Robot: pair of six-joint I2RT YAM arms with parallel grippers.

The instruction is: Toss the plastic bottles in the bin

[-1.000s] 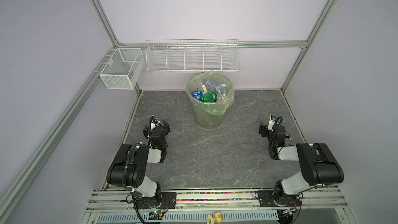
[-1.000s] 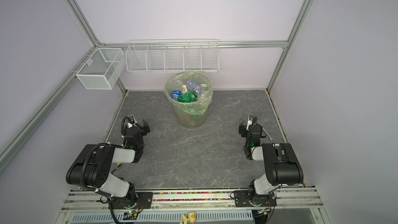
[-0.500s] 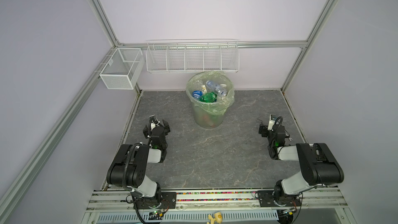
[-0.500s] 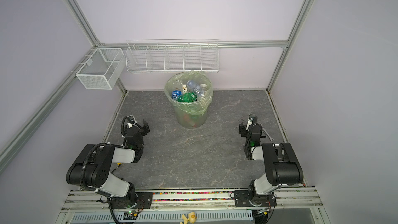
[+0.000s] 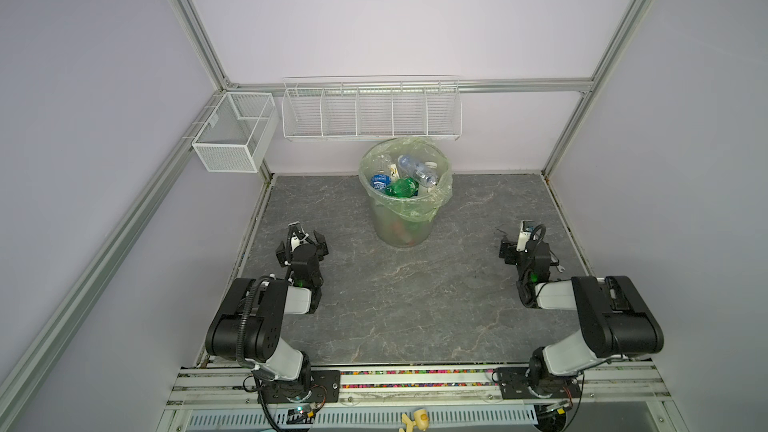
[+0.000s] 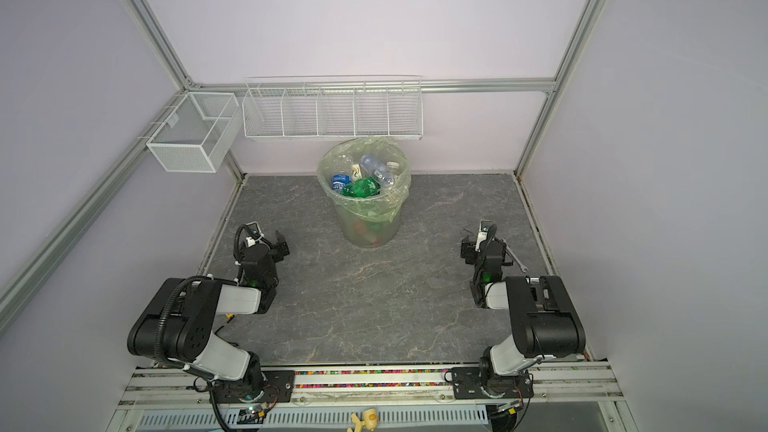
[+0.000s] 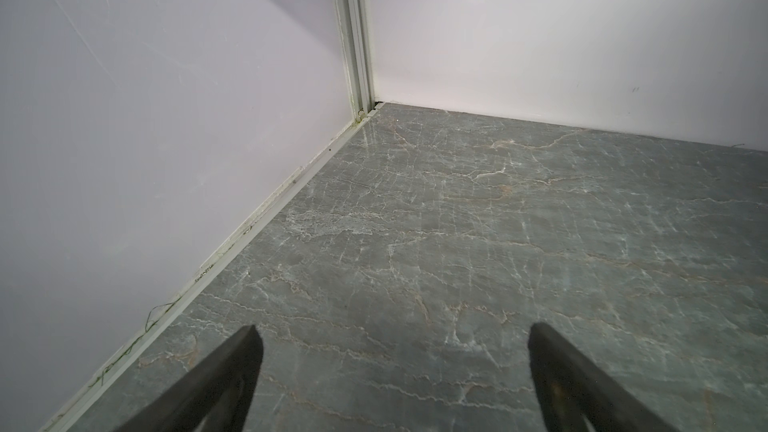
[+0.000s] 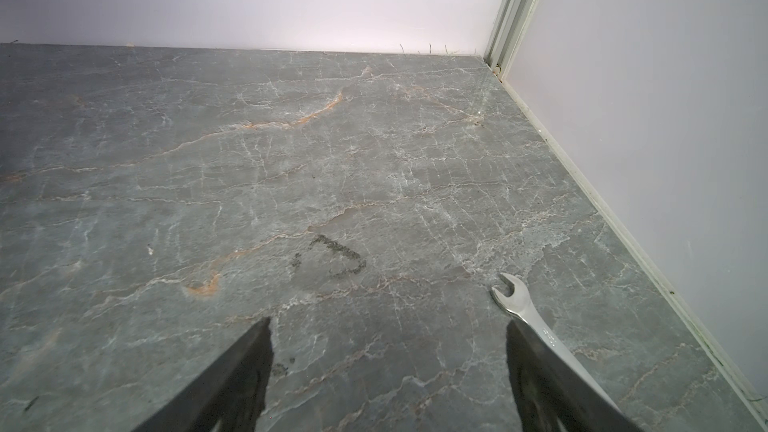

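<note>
We judge the job done: the plastic bottles [image 5: 401,178] lie in the bin [image 5: 401,226] at twelve o'clock on the desk [image 5: 407,297]. Our left claw [image 7: 392,338] at eight and right claw [image 8: 388,330] at four gape empty, a wrench [image 8: 515,297] beside the right. Next, we need only rest.

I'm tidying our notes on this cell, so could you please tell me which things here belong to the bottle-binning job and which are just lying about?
Job:
- bin
- bottles, all those in view inside it

Lying about:
- wrench, beside the right gripper
- long wire basket
- small mesh basket
- yellow object at the front edge
</note>
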